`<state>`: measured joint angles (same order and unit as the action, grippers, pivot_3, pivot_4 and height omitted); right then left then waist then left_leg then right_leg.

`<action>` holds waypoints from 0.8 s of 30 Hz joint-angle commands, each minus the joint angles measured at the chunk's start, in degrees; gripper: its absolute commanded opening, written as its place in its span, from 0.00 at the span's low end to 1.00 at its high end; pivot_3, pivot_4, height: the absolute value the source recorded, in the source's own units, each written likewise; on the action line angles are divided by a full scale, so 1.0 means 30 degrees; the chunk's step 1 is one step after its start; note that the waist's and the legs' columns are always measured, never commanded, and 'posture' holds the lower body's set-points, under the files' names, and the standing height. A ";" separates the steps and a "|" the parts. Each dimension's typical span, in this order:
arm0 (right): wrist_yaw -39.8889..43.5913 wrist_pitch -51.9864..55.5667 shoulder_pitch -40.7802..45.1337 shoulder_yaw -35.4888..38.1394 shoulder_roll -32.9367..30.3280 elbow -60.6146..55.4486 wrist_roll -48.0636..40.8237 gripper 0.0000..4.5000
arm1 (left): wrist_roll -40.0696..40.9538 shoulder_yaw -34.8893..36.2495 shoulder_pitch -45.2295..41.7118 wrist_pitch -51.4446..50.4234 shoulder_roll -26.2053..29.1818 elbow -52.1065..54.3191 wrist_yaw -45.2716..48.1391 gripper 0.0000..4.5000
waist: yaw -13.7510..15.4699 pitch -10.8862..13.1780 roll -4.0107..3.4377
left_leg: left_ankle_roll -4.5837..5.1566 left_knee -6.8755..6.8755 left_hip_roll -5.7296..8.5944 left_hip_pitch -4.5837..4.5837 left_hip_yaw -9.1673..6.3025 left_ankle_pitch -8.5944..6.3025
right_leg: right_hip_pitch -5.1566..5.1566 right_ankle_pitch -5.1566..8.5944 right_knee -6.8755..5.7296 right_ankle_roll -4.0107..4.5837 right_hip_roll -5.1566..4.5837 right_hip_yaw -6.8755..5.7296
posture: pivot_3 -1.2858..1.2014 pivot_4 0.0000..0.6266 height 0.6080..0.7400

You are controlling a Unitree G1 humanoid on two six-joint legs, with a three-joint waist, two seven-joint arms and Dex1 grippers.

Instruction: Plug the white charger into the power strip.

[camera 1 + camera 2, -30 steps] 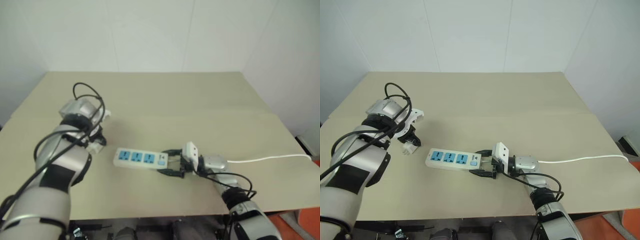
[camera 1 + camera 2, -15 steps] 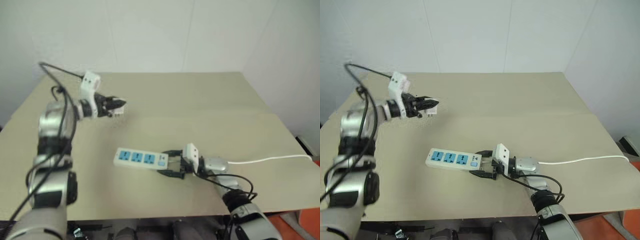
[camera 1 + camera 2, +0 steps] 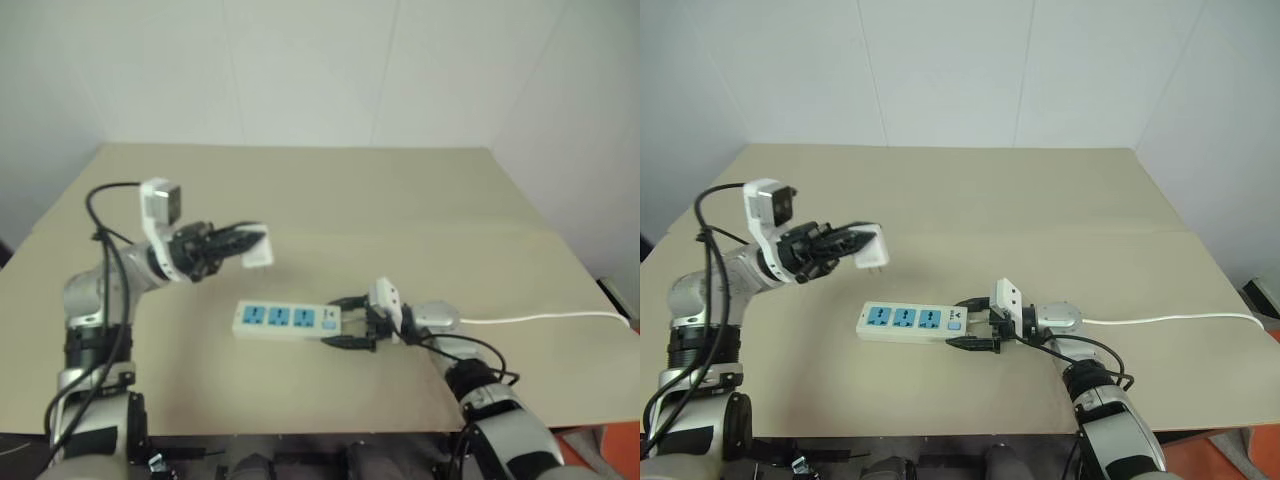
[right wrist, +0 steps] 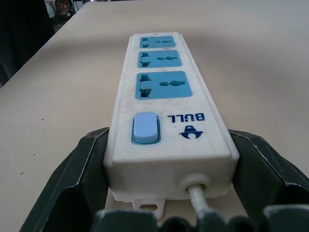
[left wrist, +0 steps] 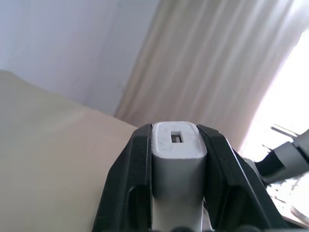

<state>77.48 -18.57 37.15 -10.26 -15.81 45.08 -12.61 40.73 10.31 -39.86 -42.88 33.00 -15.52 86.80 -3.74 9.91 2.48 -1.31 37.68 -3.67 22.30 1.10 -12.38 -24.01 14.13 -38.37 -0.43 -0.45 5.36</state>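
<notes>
Left wrist view shows the white charger's (image 5: 175,150) port.

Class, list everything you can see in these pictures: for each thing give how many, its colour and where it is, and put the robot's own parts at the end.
white charger: one, white, held above the table, above the strip's left end, prongs showing.
power strip: one, white with three blue sockets, lying flat on the table.
cord: one, white, running from the strip's end off to the right.
table: one, beige, beneath everything.
left gripper: one, black, shut on the charger.
right gripper: one, black, fingers on either side of the strip's switch end.
</notes>
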 commanded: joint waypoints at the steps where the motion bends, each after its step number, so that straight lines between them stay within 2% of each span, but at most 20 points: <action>1: 0.0102 -0.0130 -0.0270 -0.0139 -0.0147 0.0882 0.0735 0.75 | 0.0084 -0.1961 -0.0118 0.1397 0.0442 -0.1219 0.1817 0.23 | -0.0019 -0.0001 -0.0001 | 0.0000 0.0000 0.0001 -0.0004 0.0000 0.0000 | 0.0002 0.0000 -0.0002 0.0000 0.0000 0.0000 | 0.52 0.24 1.00; 11: 0.0022 0.0152 -0.1187 -0.0373 0.0047 -0.0208 0.0817 0.75 | -0.0958 -0.7026 -0.2156 0.8567 -0.0085 -0.7203 0.1899 0.23 | -0.0018 -0.0004 0.0003 | 0.0020 0.0000 -0.0001 0.0015 -0.0014 -0.0011 | -0.0009 0.0001 0.0015 0.0001 0.0010 0.0003 | 0.52 0.24 1.00; 16: -0.0109 0.0153 -0.1396 -0.0397 0.0029 -0.0447 0.0880 0.75 | -0.0677 -0.7890 -0.2656 1.0258 -0.0568 -0.8591 0.1899 0.23 | -0.0024 -0.0004 0.0002 | 0.0031 0.0001 -0.0002 0.0030 -0.0014 -0.0018 | -0.0017 0.0002 0.0028 -0.0001 0.0013 0.0003 | 0.52 0.24 1.00; 24: -0.0451 -0.0053 -0.1531 -0.0620 0.0117 -0.0401 0.1207 0.75 | -0.0316 -0.8272 -0.2529 1.0347 -0.1213 -0.9229 0.1899 0.23 | -0.0032 -0.0004 0.0003 | 0.0035 0.0003 -0.0002 0.0031 -0.0019 -0.0020 | -0.0014 0.0004 0.0032 -0.0006 0.0019 0.0002 | 0.52 0.24 1.00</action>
<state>76.03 -19.10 34.56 -9.89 -15.23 42.13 -12.42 38.54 -14.59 -46.67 -12.67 29.56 -43.61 91.99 -3.84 9.90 2.49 -1.20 37.69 -3.68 22.39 1.04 -12.43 -24.05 14.15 -38.28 -0.45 -0.39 5.37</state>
